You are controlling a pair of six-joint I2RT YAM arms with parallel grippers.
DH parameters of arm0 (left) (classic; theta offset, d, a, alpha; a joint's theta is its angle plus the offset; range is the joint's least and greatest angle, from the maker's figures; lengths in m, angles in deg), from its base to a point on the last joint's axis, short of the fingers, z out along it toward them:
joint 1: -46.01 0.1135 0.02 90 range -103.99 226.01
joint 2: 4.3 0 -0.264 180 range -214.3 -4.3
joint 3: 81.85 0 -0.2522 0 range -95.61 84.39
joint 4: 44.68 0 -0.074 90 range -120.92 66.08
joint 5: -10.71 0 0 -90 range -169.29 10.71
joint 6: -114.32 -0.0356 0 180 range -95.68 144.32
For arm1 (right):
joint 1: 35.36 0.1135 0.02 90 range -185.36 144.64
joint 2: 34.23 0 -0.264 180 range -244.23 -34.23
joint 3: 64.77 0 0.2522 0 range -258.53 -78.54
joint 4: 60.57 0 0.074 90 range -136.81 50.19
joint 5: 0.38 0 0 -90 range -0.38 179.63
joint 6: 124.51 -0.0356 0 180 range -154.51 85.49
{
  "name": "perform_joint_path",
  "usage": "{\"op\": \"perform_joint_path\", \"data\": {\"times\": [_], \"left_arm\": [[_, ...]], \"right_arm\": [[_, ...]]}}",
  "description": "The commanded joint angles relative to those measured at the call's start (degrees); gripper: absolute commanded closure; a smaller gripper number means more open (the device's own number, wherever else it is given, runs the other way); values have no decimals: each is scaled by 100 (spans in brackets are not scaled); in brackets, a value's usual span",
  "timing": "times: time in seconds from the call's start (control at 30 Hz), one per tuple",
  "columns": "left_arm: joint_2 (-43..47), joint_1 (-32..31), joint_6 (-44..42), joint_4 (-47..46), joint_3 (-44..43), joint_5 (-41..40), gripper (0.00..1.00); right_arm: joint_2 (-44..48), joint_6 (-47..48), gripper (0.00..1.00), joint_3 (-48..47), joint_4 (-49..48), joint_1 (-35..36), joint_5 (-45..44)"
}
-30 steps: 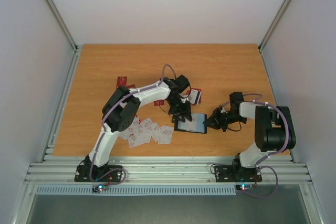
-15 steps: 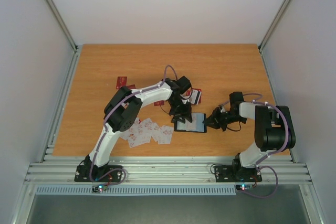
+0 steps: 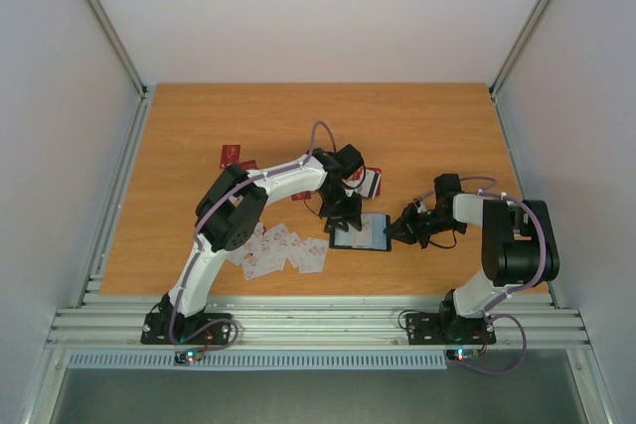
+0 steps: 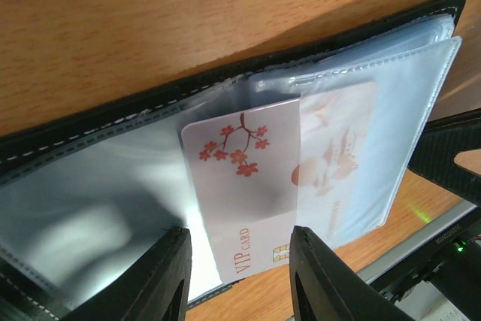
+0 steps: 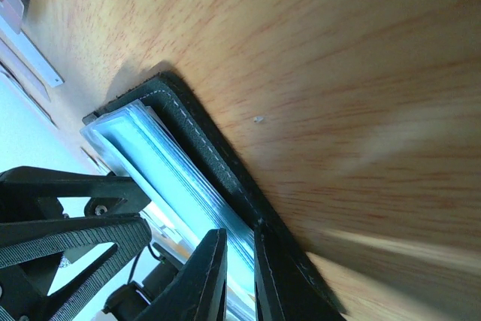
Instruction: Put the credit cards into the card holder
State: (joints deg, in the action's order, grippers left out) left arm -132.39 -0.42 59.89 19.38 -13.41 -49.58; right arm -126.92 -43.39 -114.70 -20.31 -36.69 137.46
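You have a white card (image 4: 244,186) with a red blossom branch lying between the left gripper (image 4: 239,234) fingers (image 4: 161,283) and just beyond them. The part past the right-hand finger is tucked under a clear sleeve (image 4: 421,95) of the open card holder (image 4: 98,124).

I'm looking down on a wooden table (image 3: 417,116), orange-brown, with a fine grain that shows plainly in both wrist views. Plain white walls close it in: a back wall (image 3: 318,7), a left wall (image 3: 50,146) and a right wall (image 3: 591,146). Two aluminium posts (image 3: 99,17) run up the back corners, leaning outward in my view. A metal rail (image 3: 124,186) lines the table's left edge, and ribbed rails (image 3: 318,325) cross its near edge. Below them sits a pale perforated strip (image 3: 298,358), then a flat grey surface (image 3: 318,394). The light is even and soft, with short, faint shadows.
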Motion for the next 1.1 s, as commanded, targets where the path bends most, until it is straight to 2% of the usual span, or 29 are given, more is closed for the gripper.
{"op": "perform_joint_path", "data": {"times": [0.0,0.67,1.07], "left_arm": [[-57,-45,24,85,1,-172,62],[-172,-95,281,-807,23,697,63],[-199,-111,801,-1304,156,1118,65]], "right_arm": [[-276,-34,87,106,-40,40,-311],[-267,-76,88,128,-99,41,-303],[-285,-234,88,179,-288,44,-258]]}}
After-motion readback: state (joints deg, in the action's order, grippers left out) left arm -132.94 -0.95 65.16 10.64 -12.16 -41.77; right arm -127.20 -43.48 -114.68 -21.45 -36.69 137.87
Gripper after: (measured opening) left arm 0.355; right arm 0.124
